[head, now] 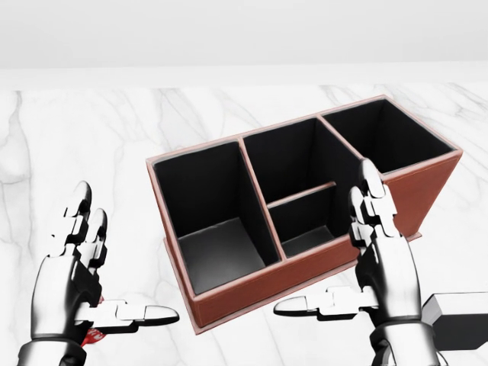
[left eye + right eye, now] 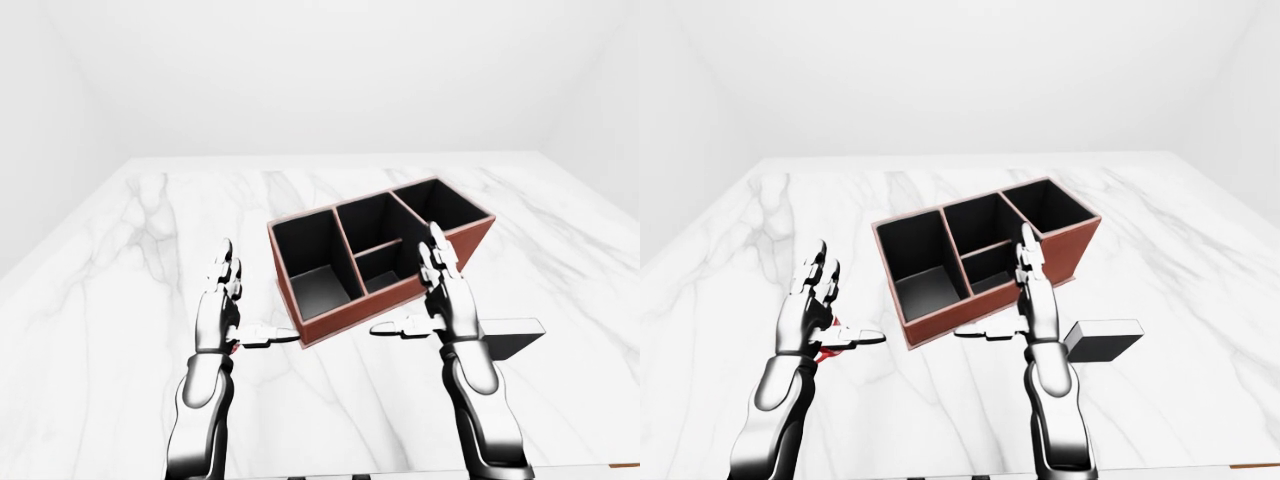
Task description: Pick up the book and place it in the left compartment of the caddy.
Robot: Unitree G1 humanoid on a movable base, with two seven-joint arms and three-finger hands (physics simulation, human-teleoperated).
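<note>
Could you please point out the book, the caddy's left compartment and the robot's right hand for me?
book [image 2: 1102, 338]: right-eye view, on its pale top face.
left compartment [image 1: 216, 250]: head view, on its dark floor.
right hand [image 1: 387, 268]: head view, on the back of the hand, fingers open.

Dark book [image 2: 1102, 339] flat, right of brown caddy [image 2: 985, 258]

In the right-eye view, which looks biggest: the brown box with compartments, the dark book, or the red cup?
1. Brown leather compartment caddy, clearly largest.
2. Dark pale-topped book.
3. Red patterned cup, mostly hidden behind the left robot hand, so its rank is unsure.
</note>
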